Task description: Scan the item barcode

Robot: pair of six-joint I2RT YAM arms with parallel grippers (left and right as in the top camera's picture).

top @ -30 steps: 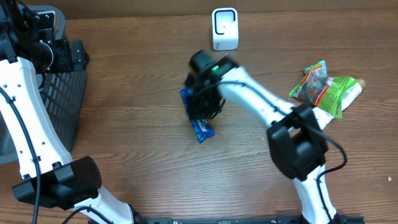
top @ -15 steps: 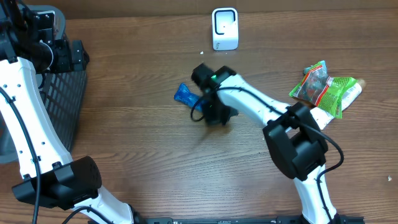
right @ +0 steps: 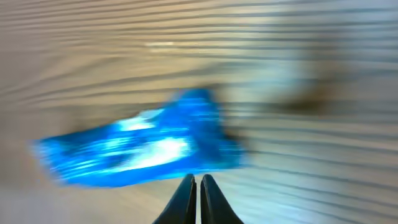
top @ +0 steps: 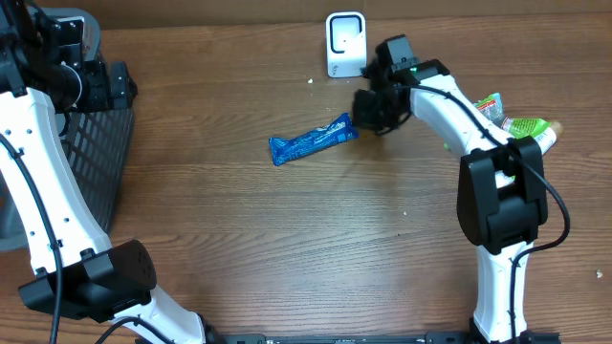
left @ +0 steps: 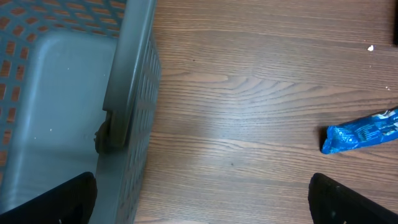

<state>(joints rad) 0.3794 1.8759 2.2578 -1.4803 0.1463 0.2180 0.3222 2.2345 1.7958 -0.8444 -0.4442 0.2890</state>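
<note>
Right gripper (top: 371,113): fingers pressed together.
Blue wrapper (top: 311,141): flat, just ahead of its tips; open table (top: 239,220) beyond.
Left gripper (left: 202,191): spread wide, beside basket (left: 127,87) rim.
Overhead only: scanner (top: 345,43) near right gripper.

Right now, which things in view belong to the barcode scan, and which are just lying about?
For the job: blue packet, white scanner.
Lying about: green snack bags, mesh basket.
</note>
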